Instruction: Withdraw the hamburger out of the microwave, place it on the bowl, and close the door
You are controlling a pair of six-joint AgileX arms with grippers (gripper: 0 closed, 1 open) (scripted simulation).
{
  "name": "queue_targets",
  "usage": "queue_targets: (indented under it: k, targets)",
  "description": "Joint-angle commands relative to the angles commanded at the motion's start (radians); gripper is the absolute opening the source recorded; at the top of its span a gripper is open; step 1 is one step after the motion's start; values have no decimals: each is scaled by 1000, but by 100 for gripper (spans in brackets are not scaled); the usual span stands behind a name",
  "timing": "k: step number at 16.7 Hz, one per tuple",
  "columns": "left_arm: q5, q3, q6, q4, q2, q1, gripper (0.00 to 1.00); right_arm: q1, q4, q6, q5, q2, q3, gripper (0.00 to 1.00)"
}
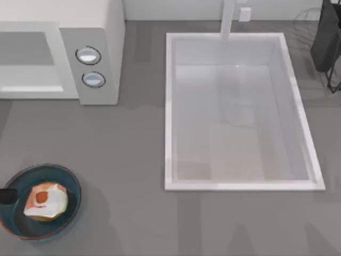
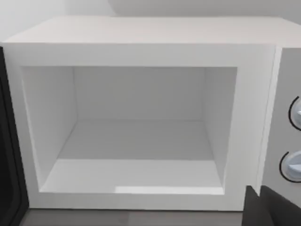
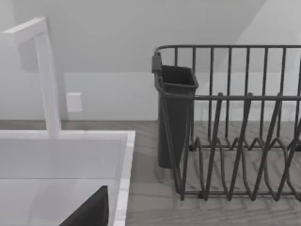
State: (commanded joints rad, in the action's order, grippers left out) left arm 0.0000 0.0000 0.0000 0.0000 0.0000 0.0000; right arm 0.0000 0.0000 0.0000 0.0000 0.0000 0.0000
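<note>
Grey table [image 1: 133,160]: hamburger [image 1: 47,201] in bowl [image 1: 72,184], microwave [image 2: 141,42] cavity open.

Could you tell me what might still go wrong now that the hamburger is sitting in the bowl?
1. The microwave cavity stands open and empty; the door at its edge is not yet closed, so a push could glance off that edge.
2. The hamburger lies off-centre in the bowl at the table's left front corner; a passing arm might nudge it.
</note>
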Motion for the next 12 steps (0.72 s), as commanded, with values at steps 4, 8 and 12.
queue_targets:
  k: [4, 8, 12]
  targets:
    - [0, 0, 0, 0, 0, 0, 0, 0, 0, 0, 0, 0, 0, 100]
    - [0, 0, 0, 0, 0, 0, 0, 0, 0, 0, 0, 0, 0, 100]
    - [-76, -9, 0, 2, -7, -76, 0, 0, 0, 0, 0, 0, 0, 100]
